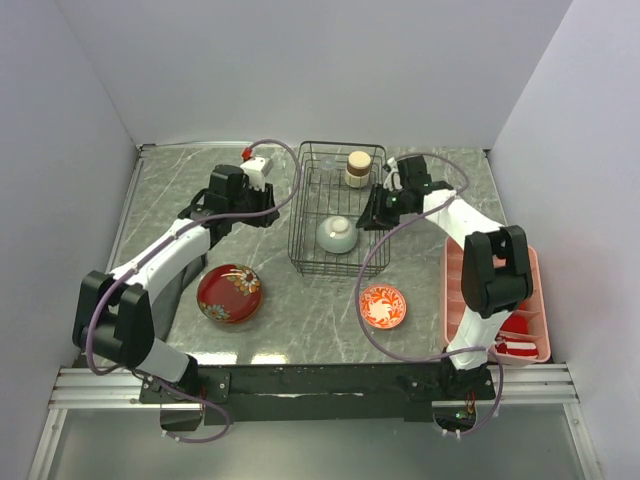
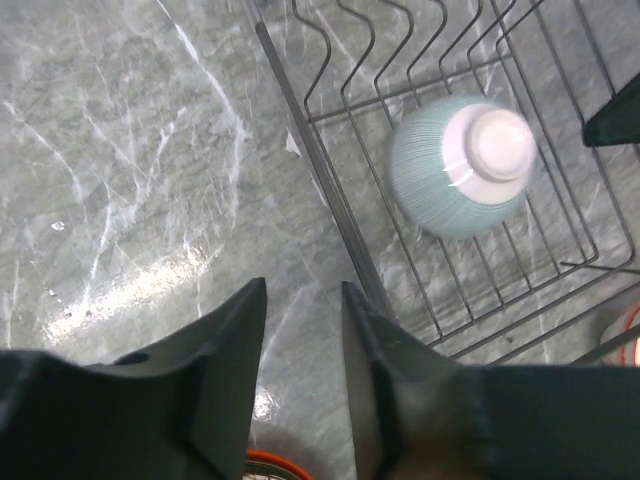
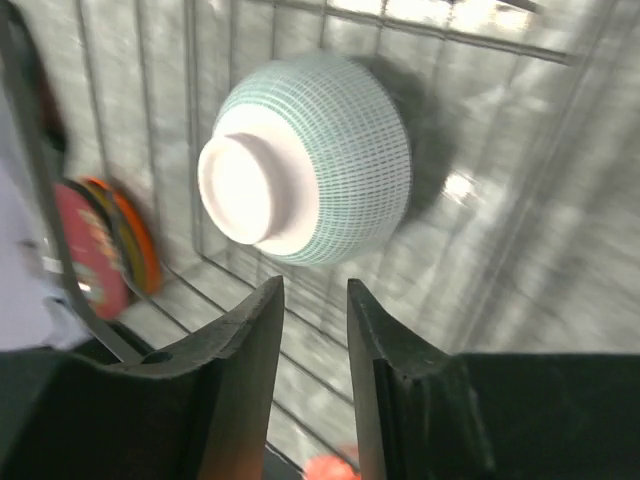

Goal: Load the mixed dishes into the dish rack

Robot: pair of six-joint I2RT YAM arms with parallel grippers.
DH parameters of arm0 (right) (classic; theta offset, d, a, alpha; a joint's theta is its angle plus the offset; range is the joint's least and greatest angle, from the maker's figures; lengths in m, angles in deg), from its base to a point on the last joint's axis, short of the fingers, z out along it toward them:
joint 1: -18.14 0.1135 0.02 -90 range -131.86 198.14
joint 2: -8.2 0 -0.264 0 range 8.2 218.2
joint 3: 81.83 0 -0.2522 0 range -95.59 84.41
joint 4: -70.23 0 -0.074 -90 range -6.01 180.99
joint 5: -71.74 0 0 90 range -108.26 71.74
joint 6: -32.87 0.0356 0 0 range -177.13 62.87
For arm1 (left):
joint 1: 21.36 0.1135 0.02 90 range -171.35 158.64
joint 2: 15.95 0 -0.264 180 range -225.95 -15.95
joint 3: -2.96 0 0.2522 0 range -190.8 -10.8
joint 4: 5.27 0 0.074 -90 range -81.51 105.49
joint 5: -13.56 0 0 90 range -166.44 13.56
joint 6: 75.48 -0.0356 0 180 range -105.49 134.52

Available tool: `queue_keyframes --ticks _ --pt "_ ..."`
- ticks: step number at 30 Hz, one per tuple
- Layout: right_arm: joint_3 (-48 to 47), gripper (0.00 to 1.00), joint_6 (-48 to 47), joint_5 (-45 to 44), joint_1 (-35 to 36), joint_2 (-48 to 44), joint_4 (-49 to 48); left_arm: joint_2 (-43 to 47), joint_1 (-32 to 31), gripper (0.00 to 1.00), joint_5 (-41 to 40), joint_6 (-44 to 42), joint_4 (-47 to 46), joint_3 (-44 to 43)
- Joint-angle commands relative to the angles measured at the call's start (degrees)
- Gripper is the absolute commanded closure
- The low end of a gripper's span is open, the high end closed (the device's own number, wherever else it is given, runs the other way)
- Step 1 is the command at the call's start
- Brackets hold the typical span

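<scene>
The black wire dish rack (image 1: 305, 190) stands at the table's middle back. In it are the small tan cup (image 1: 358, 168), upright at the far right, and the pale mint-green bowl (image 1: 337, 234), upside down at the near end. The bowl also shows in the left wrist view (image 2: 462, 165) and the right wrist view (image 3: 305, 155). The red floral bowl (image 1: 229, 293) sits on the table to the rack's left. The plate with the orange-red rim (image 1: 384, 306) lies in front of the rack. My left gripper (image 1: 268, 214) (image 2: 303, 290) is open and empty beside the rack's left wall. My right gripper (image 1: 372, 218) (image 3: 314, 285) is open and empty at the rack's right side, near the mint bowl.
A pink compartment tray (image 1: 455, 290) lies at the right edge with a red item (image 1: 515, 328) in it. A dark cloth (image 1: 178, 285) lies under the left arm. White walls close in the table on three sides.
</scene>
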Motion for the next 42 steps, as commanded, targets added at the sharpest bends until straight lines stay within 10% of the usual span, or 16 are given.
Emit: queue_keyframes --ticks 1,21,29,34,42 --pt "-8.26 0.6 -15.6 -6.61 -0.01 -6.39 15.83 4.85 -0.32 0.52 -1.41 -2.57 -1.75 0.86" --pt "-17.25 0.79 -33.53 -13.91 10.89 5.4 7.39 15.14 12.51 0.42 -1.15 -14.62 0.62 5.17" --pt "1.9 0.51 -44.96 1.98 10.27 -21.37 -0.52 15.4 12.51 0.4 -0.8 -14.45 -2.54 7.45" --pt "8.15 0.3 -70.44 2.98 12.47 -32.3 18.8 15.93 12.51 0.36 2.18 -13.13 -1.67 8.78" --pt "18.79 0.28 -93.21 -3.26 22.01 -42.15 35.68 17.24 12.51 0.38 2.19 -11.71 2.29 10.44"
